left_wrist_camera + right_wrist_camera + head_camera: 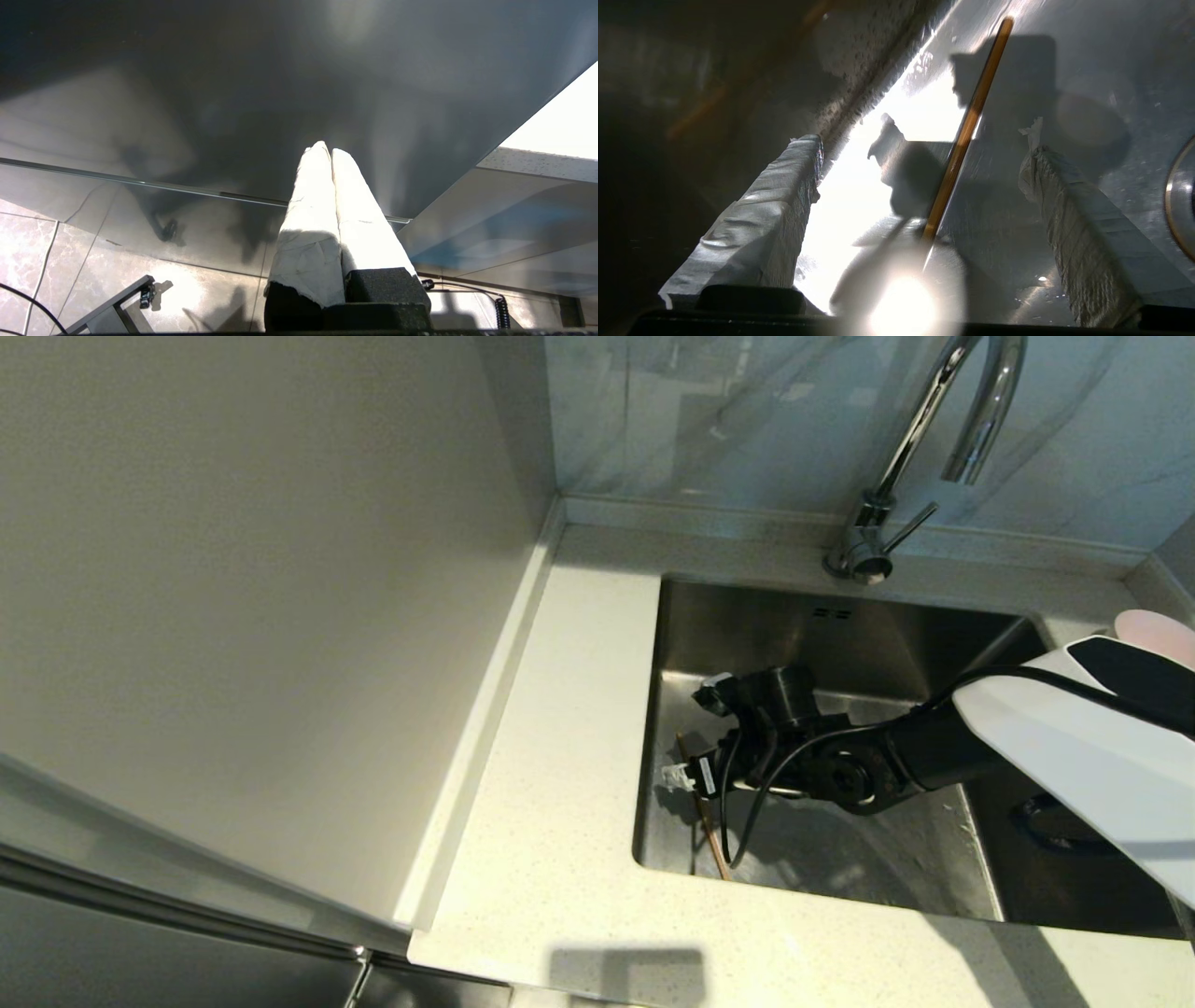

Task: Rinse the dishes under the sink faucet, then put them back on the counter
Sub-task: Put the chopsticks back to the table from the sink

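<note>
While I'm counting, here's what I can see: one brown chopstick (709, 826) lying on the floor of the sink (822, 625) near its left wall, one pink bowl (1158, 633) peeking out on the far right behind my right arm, and one chrome faucet (920, 439) at the back with its thin lever sticking out to the right. That's all of the dishes I can make out.

Around the steel sink runs the speckled off-white counter (551, 803), with a plain pale side panel (261, 616) on the left and a marbled wall at the far end.

My right gripper (695, 737) is down in the sink with its taped fingers (770, 219) spread wide, holding nothing — the chopstick lies between them, untouched. My left gripper (329, 151) is parked off to the side — fingers pressed together, empty.
</note>
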